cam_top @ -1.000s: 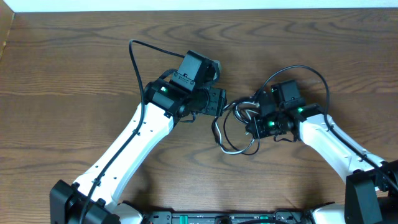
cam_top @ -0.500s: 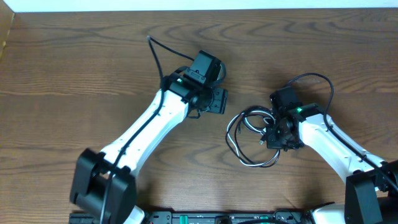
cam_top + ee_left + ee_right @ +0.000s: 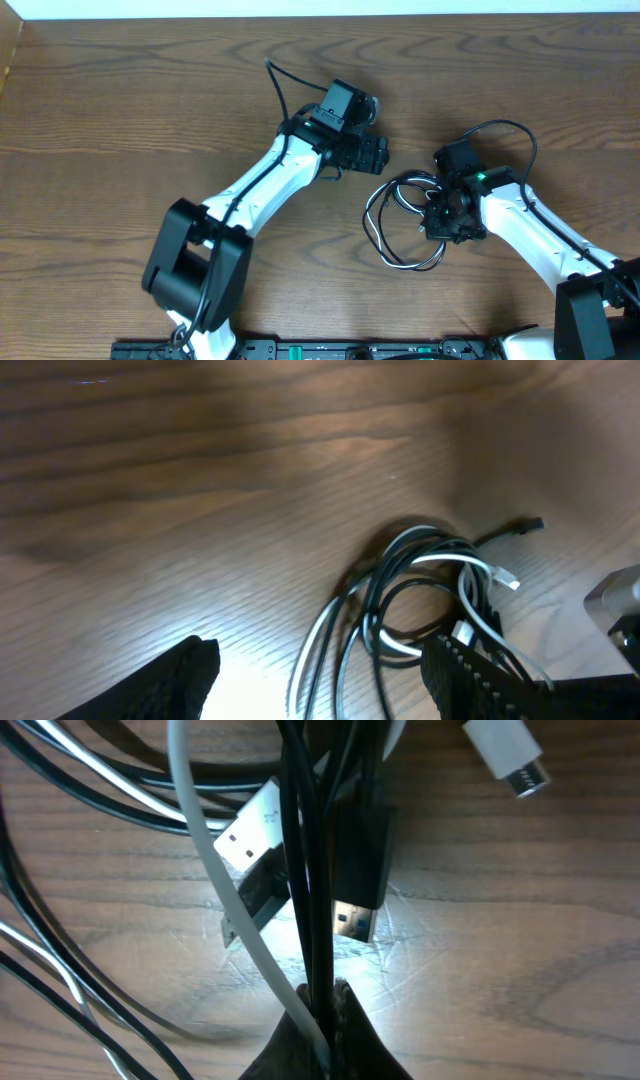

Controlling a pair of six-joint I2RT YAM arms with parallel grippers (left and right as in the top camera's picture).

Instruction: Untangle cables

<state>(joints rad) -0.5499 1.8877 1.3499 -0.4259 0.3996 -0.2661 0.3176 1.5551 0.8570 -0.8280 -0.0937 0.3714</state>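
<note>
On my overhead feed the cables sit as one loose coil on the table (image 3: 120, 120), right of centre, between the two grippers.

R gripper (image 3: 432, 215) is at the coil's right edge. R wrist cam shows its fingertips (image 3: 322, 1020) pressed together on several strands of the black cable (image 3: 300, 870). The white cable (image 3: 182, 780) curves down into the same spot, but I can't tell if it's actually in the pinch. Just above the pinch I see a black USB plug (image 3: 357, 870) and a white USB plug (image 3: 248, 832) lying side by side on the wood. A smaller white plug (image 3: 505, 758) is off at the top right.

L gripper (image 3: 375, 152) is near the coil's upper left, no contact that I can see. L wrist cam shows its fingers (image 3: 190, 670) spread wide w/ nothing between them. The coil is in front of it, black and white loops overlapping. A small black plug (image 3: 530, 525) pokes out of the coil's far side.
</note>
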